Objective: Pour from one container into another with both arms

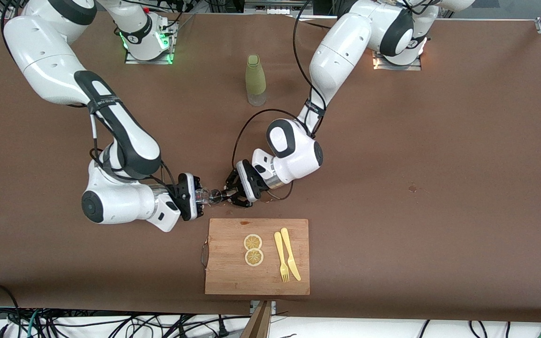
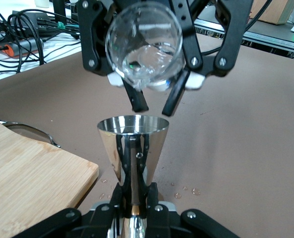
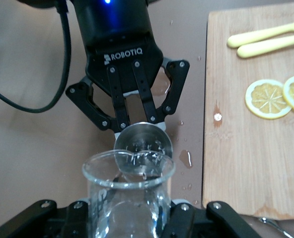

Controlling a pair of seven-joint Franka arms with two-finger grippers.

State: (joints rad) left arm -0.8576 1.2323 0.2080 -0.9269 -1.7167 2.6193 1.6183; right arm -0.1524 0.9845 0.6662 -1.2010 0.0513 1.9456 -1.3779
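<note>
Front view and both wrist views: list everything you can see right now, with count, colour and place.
glass beaker: one, clear, tipped over the jigger, held by the right gripper
jigger: one, silver metal, held by the left gripper
cutting board: one, wooden, nearer the front camera than the grippers
lemon slices: two, yellow, on the board
fork: one, yellow, on the board
knife: one, yellow, beside the fork
bottle: one, pale green, standing between the arms' bases
droplets: several, clear, on the table by the jigger
table: one, brown
right gripper: shut on the beaker
left gripper: shut on the jigger

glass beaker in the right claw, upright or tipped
Tipped: the glass beaker shows its open mouth, lip above the steel jigger.
</note>
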